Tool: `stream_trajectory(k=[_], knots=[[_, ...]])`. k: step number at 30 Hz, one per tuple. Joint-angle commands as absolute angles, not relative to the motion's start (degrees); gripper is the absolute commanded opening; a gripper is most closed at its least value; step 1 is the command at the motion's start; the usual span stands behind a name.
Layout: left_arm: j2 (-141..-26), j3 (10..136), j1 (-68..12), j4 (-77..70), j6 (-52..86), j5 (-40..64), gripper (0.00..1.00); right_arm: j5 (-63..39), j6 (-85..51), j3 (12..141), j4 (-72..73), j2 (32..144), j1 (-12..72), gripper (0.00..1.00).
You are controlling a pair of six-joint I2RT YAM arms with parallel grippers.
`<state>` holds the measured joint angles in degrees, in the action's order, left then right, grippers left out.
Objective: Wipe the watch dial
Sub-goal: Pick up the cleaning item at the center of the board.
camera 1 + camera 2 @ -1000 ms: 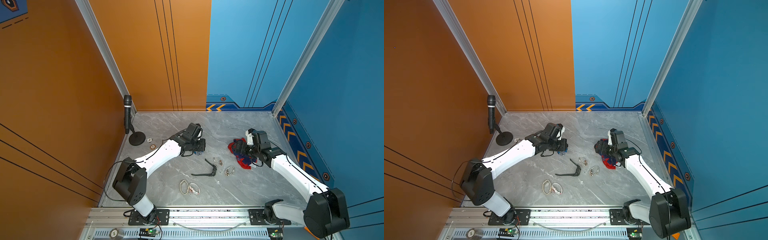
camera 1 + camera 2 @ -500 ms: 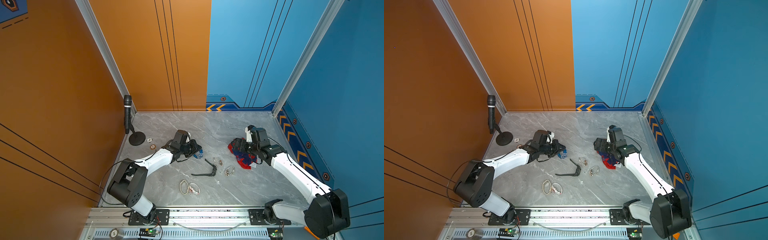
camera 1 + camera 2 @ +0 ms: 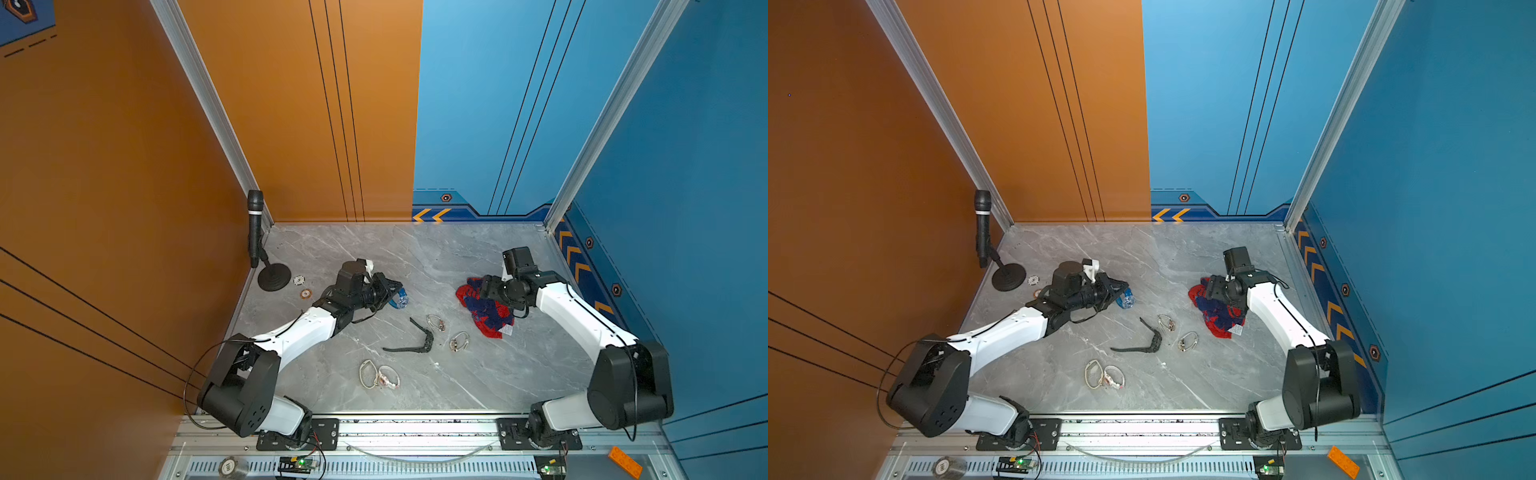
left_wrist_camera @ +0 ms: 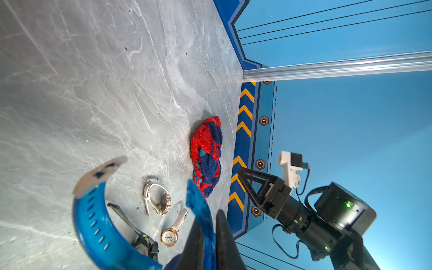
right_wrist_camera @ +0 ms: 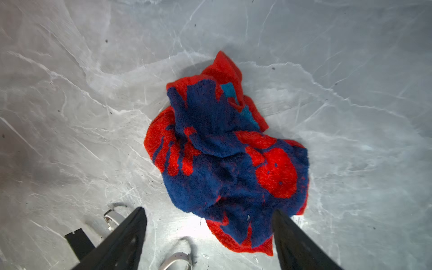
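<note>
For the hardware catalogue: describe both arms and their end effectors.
Left arm and right arm: white link shells, black joint housings, loose black cables. Left end effector and right end effector: black, with triangular open-frame fingers. A white bracket at each wrist.

Gripping blue watch (image 3: 401, 300) at tip of left gripper (image 3: 395, 291), low over grey marble table (image 3: 519, 374) in a top view. Positioning right gripper (image 3: 485, 291) over far end of crumpled red and blue cloth (image 3: 488, 318), jaw spacing not resolving here. Showing black strap (image 3: 415, 344) lying between the arms, with metal watch (image 3: 435, 323) just beside it and second metal watch (image 3: 459, 341) near the cloth. Showing pale watch pair (image 3: 379, 376) lying nearer the base rail. Showing microphone (image 3: 254, 226) standing on round base in far corner by orange wall, two small discs (image 3: 298, 281) just beside that base.
</note>
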<state>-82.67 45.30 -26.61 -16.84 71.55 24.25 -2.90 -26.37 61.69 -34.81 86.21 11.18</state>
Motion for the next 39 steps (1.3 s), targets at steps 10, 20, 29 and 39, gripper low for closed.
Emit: stream_trajectory(k=[10, 20, 29, 39], knots=[[-81.69, 44.04, -25.93, -18.47, 72.88, 23.17, 0.0, 3.6, -22.18, 71.78, -38.18, 101.73, 15.61, 0.72], [-81.75, 43.62, -26.19, -18.47, 73.74, 22.39, 0.0, 5.77, -22.23, 73.86, -36.38, 106.23, 17.44, 0.33], [-81.47, 43.72, -26.27, -18.5, 74.57, 21.36, 0.0, 7.59, -24.29, 69.34, -32.72, 95.16, 18.83, 0.0], [-82.35, 45.72, -27.41, -22.1, 79.02, 19.85, 0.0, -2.86, -27.03, 62.83, -25.3, 77.32, 17.23, 0.0]])
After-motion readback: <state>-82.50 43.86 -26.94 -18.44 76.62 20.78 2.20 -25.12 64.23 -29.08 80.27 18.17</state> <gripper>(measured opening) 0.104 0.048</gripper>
